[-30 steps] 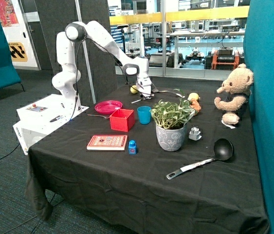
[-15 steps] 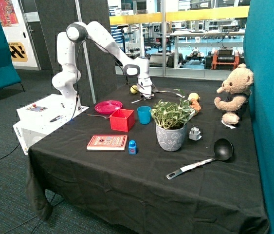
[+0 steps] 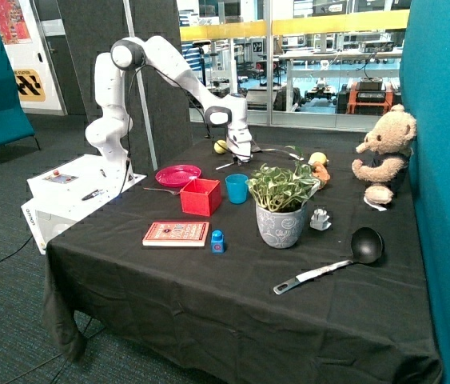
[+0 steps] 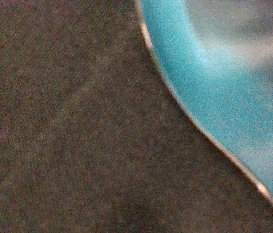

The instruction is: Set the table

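Outside view shows our gripper (image 3: pixel 240 156) low over the black tablecloth (image 3: pixel 209 272) just behind the blue cup (image 3: pixel 236 188), jaw state impossible to tell; we judge the cup light, rigid and smooth-walled, best pinched across its rim, which crosses the wrist view.

On the black-clothed table (image 3: pixel 209 320) there stood one pink plate (image 3: pixel 178 174), one red box (image 3: pixel 201 197), one blue cup (image 3: pixel 236 189), one red book (image 3: pixel 177 234), one small blue block (image 3: pixel 217 242), one potted plant (image 3: pixel 281 205), one black ladle (image 3: pixel 333 261), one small grey object (image 3: pixel 320 218) and one yellow ball (image 3: pixel 220 146). One teddy bear (image 3: pixel 384 154) sat at the right edge, and one fork (image 3: pixel 157 190) lay beside the plate.
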Action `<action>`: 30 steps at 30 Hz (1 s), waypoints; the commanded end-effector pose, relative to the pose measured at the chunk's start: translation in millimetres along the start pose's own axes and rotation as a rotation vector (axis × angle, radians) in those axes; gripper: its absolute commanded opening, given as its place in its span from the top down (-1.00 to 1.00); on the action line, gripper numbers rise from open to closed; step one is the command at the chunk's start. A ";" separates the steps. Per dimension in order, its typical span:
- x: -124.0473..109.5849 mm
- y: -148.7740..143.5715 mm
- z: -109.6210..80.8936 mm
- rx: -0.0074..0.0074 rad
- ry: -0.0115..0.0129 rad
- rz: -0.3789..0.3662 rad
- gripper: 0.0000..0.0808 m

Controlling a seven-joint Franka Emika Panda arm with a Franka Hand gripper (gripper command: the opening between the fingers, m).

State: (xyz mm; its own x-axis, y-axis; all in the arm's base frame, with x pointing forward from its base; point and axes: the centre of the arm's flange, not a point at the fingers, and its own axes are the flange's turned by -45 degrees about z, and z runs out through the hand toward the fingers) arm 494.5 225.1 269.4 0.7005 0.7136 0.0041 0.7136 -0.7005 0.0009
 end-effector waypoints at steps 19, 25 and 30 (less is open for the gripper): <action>5.6 -2.2 4.0 0.0009 -0.0041 0.012 0.24; 4.8 0.1 3.5 0.0009 -0.0041 0.014 0.64; 5.6 0.2 2.5 0.0009 -0.0041 0.010 0.82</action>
State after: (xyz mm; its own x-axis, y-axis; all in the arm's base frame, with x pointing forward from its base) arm 496.8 230.5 266.1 0.7071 0.7072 0.0006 0.7072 -0.7071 0.0010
